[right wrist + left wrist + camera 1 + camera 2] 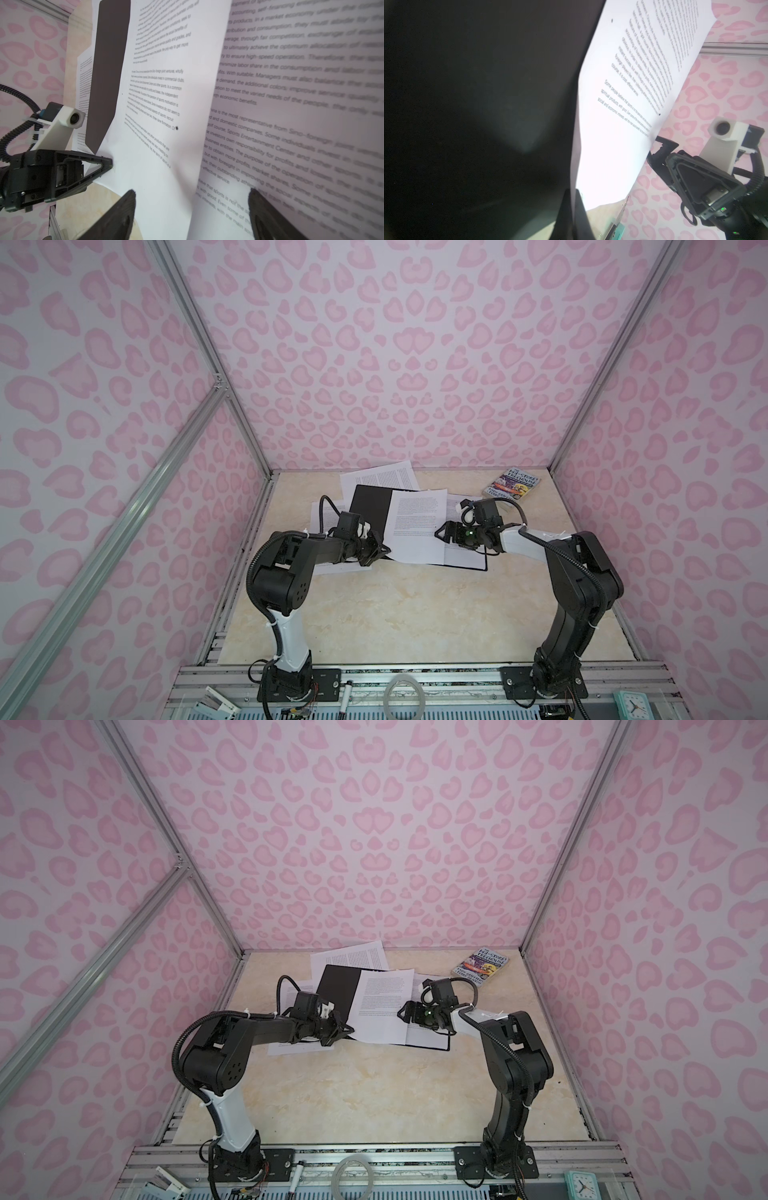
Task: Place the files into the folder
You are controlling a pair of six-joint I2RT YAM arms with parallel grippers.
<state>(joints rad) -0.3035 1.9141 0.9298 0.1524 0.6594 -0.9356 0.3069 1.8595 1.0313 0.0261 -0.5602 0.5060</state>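
Observation:
The folder (370,506) lies open at the back middle of the table, black inside up in both top views (336,986). One printed sheet of the files (415,526) lies tilted across it. My left gripper (388,551) is shut on that sheet's near left corner, and in the left wrist view its jaws (575,207) pinch the paper edge. My right gripper (436,533) stands open at the sheet's right edge. In the right wrist view its gripper (192,199) has that edge between its fingers. More files lie behind (378,479), on the left (328,510) and on the folder's right half (457,506).
A small colourful paperback book (513,485) lies at the back right corner. Pink patterned walls close in three sides. On the front rail sit a tape roll (405,695) and a teal clock (631,705).

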